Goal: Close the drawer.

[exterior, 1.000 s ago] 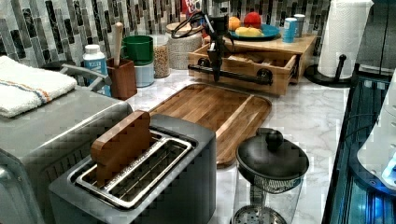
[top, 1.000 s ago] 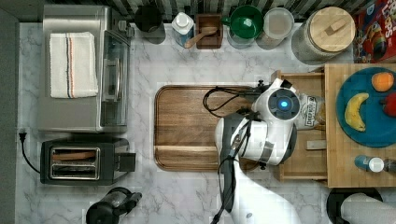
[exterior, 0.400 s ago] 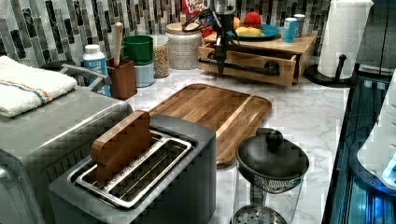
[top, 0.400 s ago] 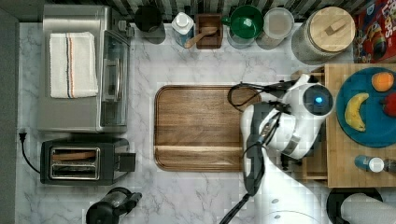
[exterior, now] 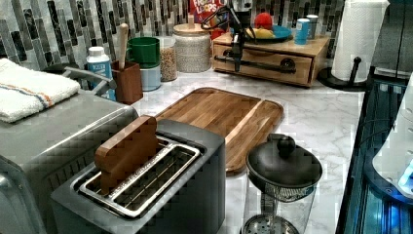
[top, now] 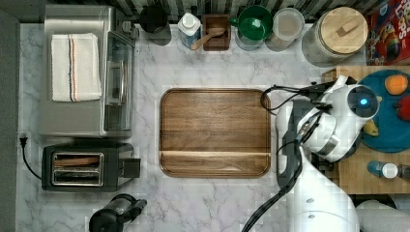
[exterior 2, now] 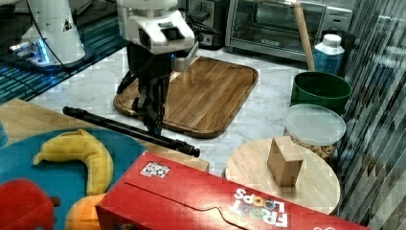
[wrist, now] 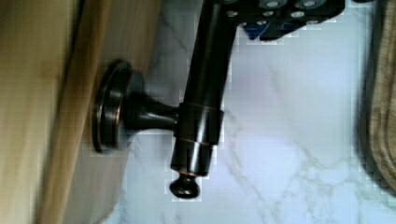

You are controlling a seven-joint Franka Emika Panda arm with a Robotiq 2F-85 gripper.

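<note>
The drawer (exterior: 263, 61) sits nearly flush in its wooden stand at the counter's far corner, the closed gripper (exterior 2: 154, 120) pushing against its handle (exterior 2: 129, 129); only a last push seems left.

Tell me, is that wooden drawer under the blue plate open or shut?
Shut, or nearly so: in the left view the drawer front sits flush with its wooden box, and the end effector is at its dark handle bar.
</note>
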